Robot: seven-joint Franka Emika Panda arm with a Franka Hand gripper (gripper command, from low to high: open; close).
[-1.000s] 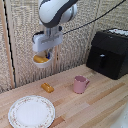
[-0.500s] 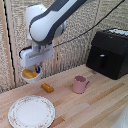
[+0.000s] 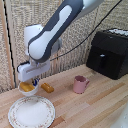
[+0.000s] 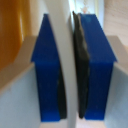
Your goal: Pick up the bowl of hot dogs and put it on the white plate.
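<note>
Hand (image 3: 31, 82), clamped on the hot dog bowl (image 3: 27, 88) rim, is still descending toward the white plate (image 3: 31, 111); release follows.

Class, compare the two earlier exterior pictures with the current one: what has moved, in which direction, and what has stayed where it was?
The gripper, shut on the hot dog bowl, has carried it down and toward the exterior view's left; it is still descending toward the white plate, not yet released. In the wrist view the fingers clamp the bowl's rim. The plate, pink mug, loose orange piece and black appliance stayed put.
</note>
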